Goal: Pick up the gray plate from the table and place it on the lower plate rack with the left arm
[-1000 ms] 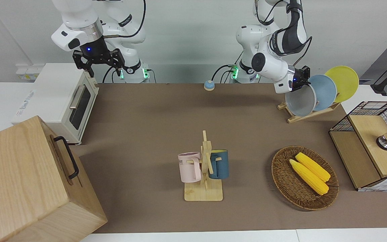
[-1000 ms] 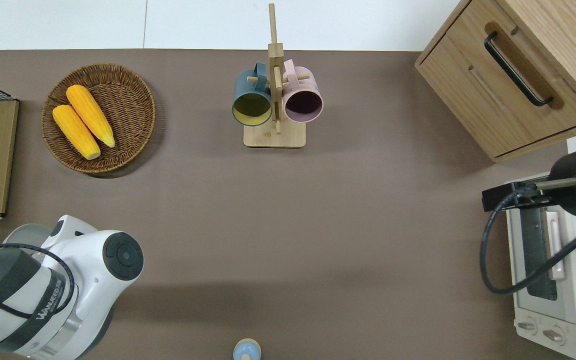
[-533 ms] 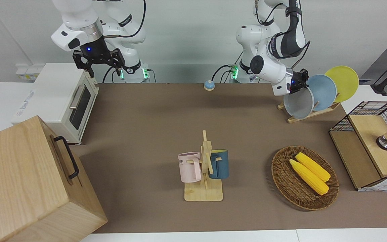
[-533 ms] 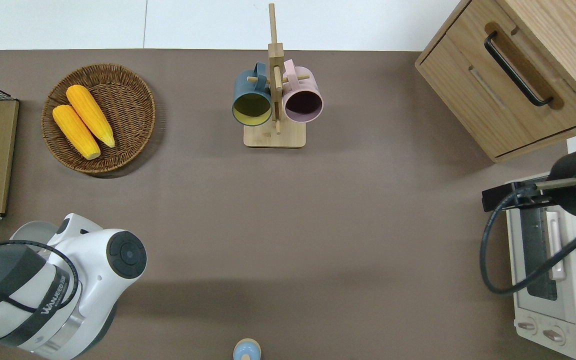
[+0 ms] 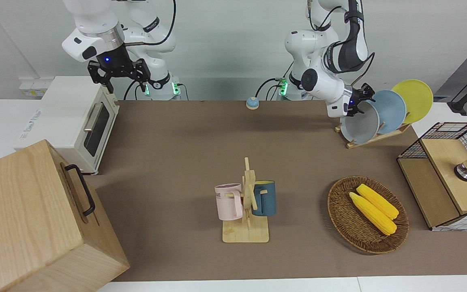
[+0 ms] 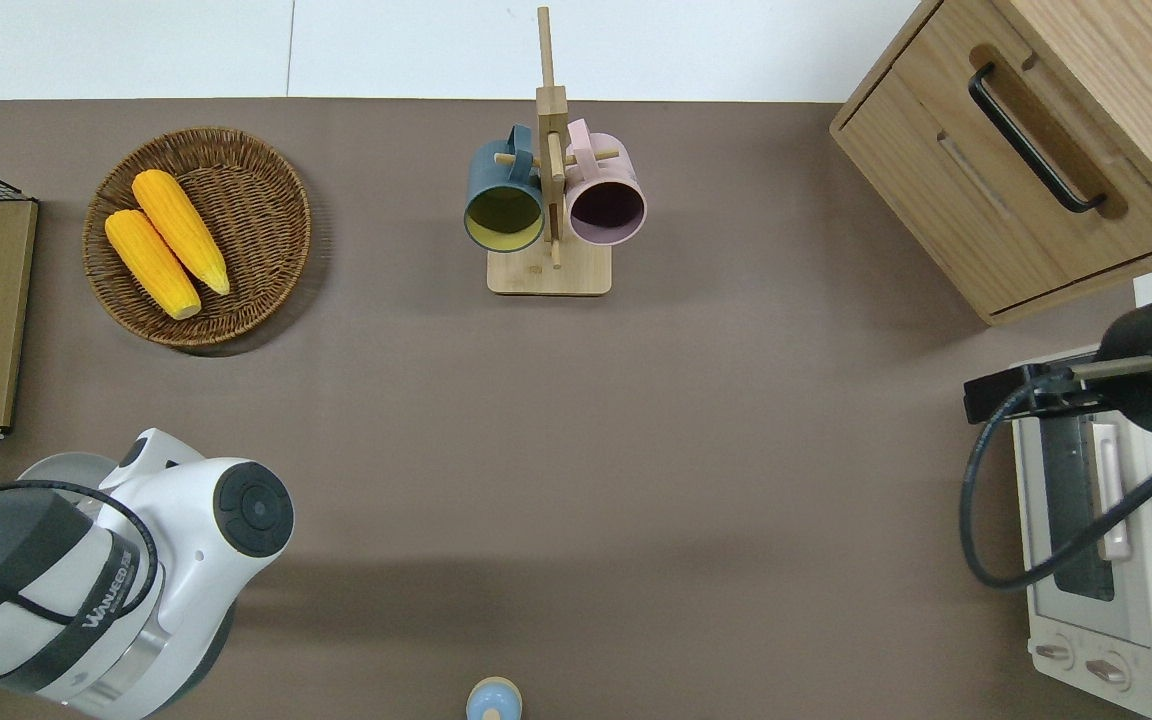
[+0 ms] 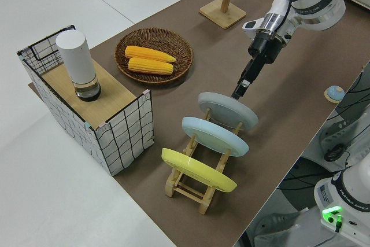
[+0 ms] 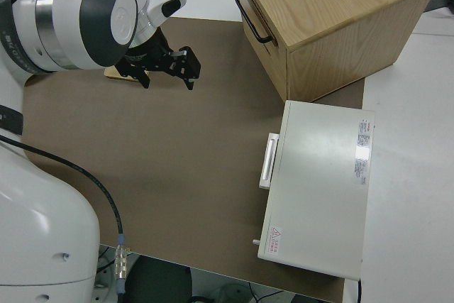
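Note:
The gray plate point(image 5: 359, 127) leans in the slot of the lower plate rack point(image 5: 375, 138) nearest the table's middle, on the table point(image 5: 176, 142) at the left arm's end. It also shows in the left side view point(image 7: 228, 112). My left gripper point(image 5: 359, 102) is at the plate's upper rim and is opening; in the left side view the left gripper point(image 7: 239, 92) touches that rim. In the overhead view the arm hides the gripper and only a sliver of the plate point(image 6: 56, 465) shows. My right gripper point(image 5: 121, 79) is open, empty and parked.
A sky-blue plate point(image 5: 390, 110) and a yellow plate point(image 5: 415, 99) fill the rack's other slots. A wire-sided box point(image 5: 448, 174), a wicker basket of corn point(image 5: 367, 215), a mug stand point(image 5: 247, 202), a toaster oven point(image 5: 75, 121) and a wooden cabinet point(image 5: 26, 219) stand around.
My left gripper has lowered the gray plate a little and tipped it back into the rack slot beside the sky-blue plate. The right arm has not moved.

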Robot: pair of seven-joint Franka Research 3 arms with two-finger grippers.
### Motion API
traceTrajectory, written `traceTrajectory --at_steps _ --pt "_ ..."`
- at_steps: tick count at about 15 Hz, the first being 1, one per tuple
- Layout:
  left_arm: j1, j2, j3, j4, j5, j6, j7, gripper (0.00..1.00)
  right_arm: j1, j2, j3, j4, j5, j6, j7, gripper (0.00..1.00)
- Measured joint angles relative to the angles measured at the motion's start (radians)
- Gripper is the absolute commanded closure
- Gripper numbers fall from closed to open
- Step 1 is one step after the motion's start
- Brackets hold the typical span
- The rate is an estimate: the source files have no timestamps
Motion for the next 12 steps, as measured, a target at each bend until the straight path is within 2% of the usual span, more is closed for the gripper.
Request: traceTrajectory --at_steps 5,9,12 --pt "-0.001 0.000 0.000 0.021 -0.034 0.012 0.101 0.00 0.000 0.000 0.000 0.000 0.000 0.000 0.000 0.011" --pt "-0.007 -0.004 -0.006 0.157 -0.226 0.018 0.328 0.00 0.000 0.000 0.000 0.000 0.000 0.000 0.000 0.013" --pt "-0.008 -0.009 -0.006 0.252 -0.331 0.018 0.403 0.00 0.000 0.000 0.000 0.000 0.000 0.000 0.000 0.011"
